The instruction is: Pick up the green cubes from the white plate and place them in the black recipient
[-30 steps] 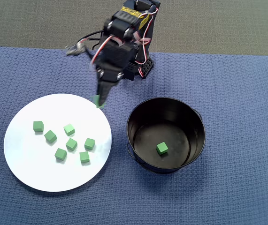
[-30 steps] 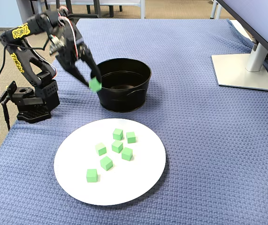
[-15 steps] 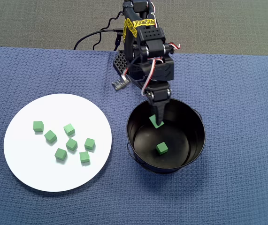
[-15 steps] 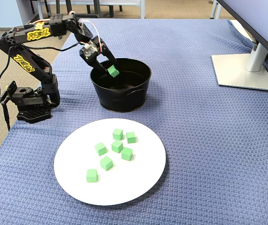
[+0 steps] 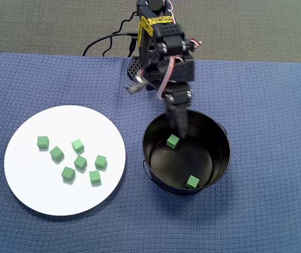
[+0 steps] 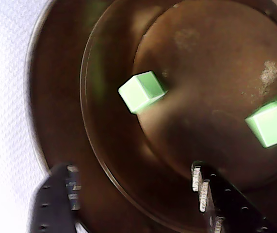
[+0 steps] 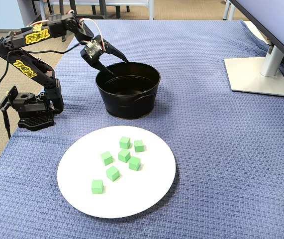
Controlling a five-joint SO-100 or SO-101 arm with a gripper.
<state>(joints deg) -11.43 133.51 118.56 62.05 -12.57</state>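
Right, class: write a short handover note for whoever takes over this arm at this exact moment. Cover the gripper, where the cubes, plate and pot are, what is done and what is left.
Gripper: open and empty, fingers spread just above the black pot, at its rim on the arm's side.
Pot: two green cubes lie on its floor, one below the fingers, the other at the opposite wall.
White plate: left of the pot in the overhead view, seven green cubes in a loose cluster.
Done: two cubes delivered.
Left: move the seven on the plate, one at a time.
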